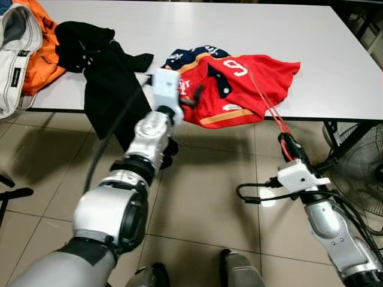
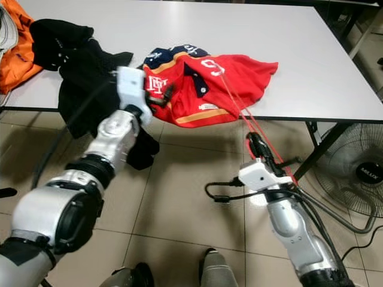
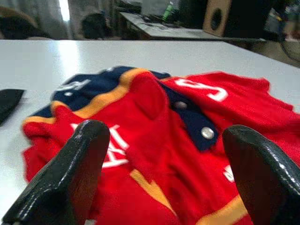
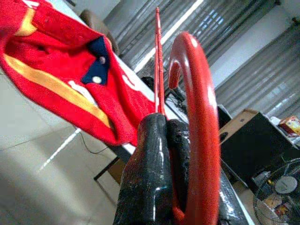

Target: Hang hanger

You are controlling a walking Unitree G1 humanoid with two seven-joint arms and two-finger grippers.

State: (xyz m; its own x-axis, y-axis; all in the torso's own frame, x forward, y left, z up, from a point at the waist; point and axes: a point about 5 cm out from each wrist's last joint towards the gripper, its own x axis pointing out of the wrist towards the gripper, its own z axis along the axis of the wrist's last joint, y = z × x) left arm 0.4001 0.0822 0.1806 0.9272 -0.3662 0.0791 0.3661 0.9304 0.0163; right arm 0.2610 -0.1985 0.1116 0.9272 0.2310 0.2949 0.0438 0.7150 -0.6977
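Observation:
A red jersey with navy collar and gold trim [image 1: 239,86] lies crumpled at the white table's front edge [image 1: 311,113]. My left gripper [image 1: 191,95] is at the jersey's left side, open, its two black fingers [image 3: 70,178] spread before the cloth with nothing between them. My right gripper [image 1: 290,146] is lower, in front of the table, shut on the hook end of a thin red hanger [image 4: 197,117]. The hanger's wires [image 2: 239,110] run up from the gripper, their far end free in the air.
A black garment [image 1: 108,78] hangs over the table's front edge to the left of my left arm. An orange jacket [image 1: 42,54] and a pale garment [image 1: 18,48] lie at the far left. A floor fan [image 1: 359,173] and table legs stand at the right.

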